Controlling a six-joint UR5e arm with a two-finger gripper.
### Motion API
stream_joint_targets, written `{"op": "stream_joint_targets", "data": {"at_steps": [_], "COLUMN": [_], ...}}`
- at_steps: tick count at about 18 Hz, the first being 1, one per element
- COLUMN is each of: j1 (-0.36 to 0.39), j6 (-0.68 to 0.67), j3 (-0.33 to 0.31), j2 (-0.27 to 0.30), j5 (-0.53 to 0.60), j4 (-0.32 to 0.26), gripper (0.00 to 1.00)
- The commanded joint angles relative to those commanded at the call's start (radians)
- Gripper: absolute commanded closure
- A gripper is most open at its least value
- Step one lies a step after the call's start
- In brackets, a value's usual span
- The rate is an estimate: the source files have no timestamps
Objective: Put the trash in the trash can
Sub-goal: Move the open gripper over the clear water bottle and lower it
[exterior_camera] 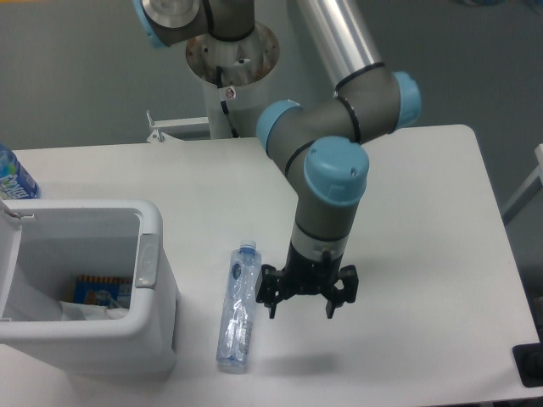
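Observation:
A clear plastic water bottle (237, 309) with a blue cap lies on the white table, cap pointing away from me, just right of the trash can. The trash can (157, 292) is a white bin with a grey latch tab on its rim; its lid hangs open at the left. Inside it I see crumpled white paper (85, 312) at the bottom. My gripper (301, 307) hangs open well above the table, just right of the bottle, with nothing between its fingers.
A blue-and-yellow snack packet (97, 290) lies inside the bin. A bottle with a blue-and-white label (13, 176) stands at the table's far left edge. A dark object (528, 366) sits at the table's front right corner.

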Motion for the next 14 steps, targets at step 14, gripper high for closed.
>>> {"op": "stream_joint_targets", "data": {"at_steps": [14], "j1": [-0.107], "j6": [-0.012], "j3": [0.0], "j2": [-0.087], "j5": [0.003], "j4": [0.006], "gripper": [0.0]}}
